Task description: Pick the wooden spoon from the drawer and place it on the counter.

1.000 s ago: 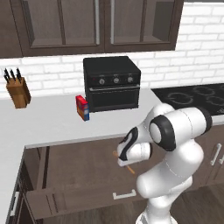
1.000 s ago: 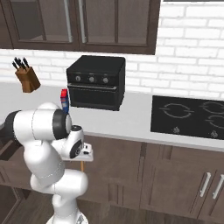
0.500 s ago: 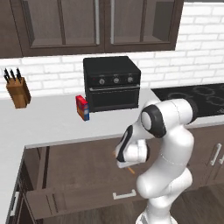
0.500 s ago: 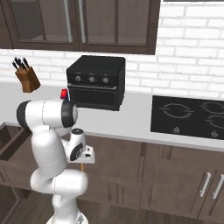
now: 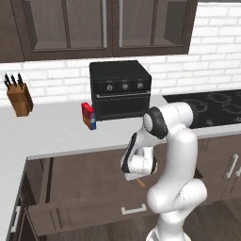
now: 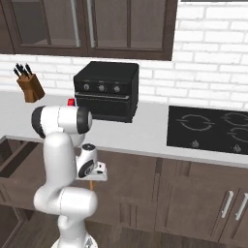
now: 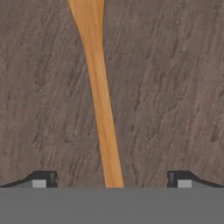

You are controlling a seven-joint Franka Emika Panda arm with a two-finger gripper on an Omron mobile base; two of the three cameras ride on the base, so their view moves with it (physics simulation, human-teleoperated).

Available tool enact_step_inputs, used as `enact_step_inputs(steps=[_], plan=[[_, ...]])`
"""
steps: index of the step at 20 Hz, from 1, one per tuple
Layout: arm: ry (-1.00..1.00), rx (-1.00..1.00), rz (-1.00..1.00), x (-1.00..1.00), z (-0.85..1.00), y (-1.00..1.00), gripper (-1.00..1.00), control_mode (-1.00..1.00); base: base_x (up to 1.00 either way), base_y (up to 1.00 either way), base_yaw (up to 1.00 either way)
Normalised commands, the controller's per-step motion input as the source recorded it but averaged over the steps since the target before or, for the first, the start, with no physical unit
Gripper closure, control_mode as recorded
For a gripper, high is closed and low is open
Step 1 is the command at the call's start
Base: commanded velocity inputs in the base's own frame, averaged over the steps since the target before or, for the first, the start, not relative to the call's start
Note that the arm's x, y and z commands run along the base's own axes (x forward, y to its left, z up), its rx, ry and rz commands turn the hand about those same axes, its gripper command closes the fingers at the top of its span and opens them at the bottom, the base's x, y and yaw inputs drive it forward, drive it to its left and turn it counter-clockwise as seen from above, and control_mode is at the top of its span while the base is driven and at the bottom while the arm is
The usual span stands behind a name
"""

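Note:
The wooden spoon (image 7: 99, 92) lies on the dark brown floor of the open drawer (image 7: 175, 87), its long handle running up the middle of the hand view. My gripper (image 7: 111, 179) is open, one fingertip (image 7: 41, 178) on each side of the handle and well apart from it. From the base, the gripper (image 5: 134, 174) hangs below the counter (image 5: 56, 136) edge, over the pulled-out drawer (image 5: 84, 214). A short orange end of the spoon (image 5: 140, 181) pokes out under the hand, and from the right the spoon (image 6: 91, 184) shows under the gripper (image 6: 92, 177).
A black countertop oven (image 5: 120, 89) stands at the back of the counter, a small red-and-blue box (image 5: 88, 115) to its left and a knife block (image 5: 19, 98) further left. The black stovetop (image 6: 208, 127) lies to the right. Closed cabinet doors (image 6: 203, 203) sit below it.
The arm's shoulder and elbow have swung left in the left base view and the hand has turned a little. The hand stays over the spoon, which has not moved.

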Motion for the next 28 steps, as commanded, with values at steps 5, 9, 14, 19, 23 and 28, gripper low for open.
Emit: enact_step_inputs(steps=[5, 9, 14, 19, 23, 28], plan=[[0.00, 0.00, 0.00, 0.17, -0.42, 0.00, -1.00, -1.00, 0.00, 0.00, 0.00], [0.00, 0.00, 0.00, 0.00, -0.67, 0.03, 1.00, -1.00, 0.00, 0.00, 0.00], [0.02, 0.00, 0.00, -0.49, -0.64, 0.00, 1.00, -1.00, 0.00, 0.00, 0.00], [0.18, 0.00, 0.03, -0.88, -0.43, -0.11, 1.00, -1.00, 0.00, 0.00, 0.00], [0.31, 0.00, 0.06, -0.78, -0.33, -0.16, 1.00, -1.00, 0.00, 0.00, 0.00], [0.25, 0.00, 0.04, -0.63, -0.17, -0.16, 1.00, -1.00, 0.00, 0.00, 0.00]])
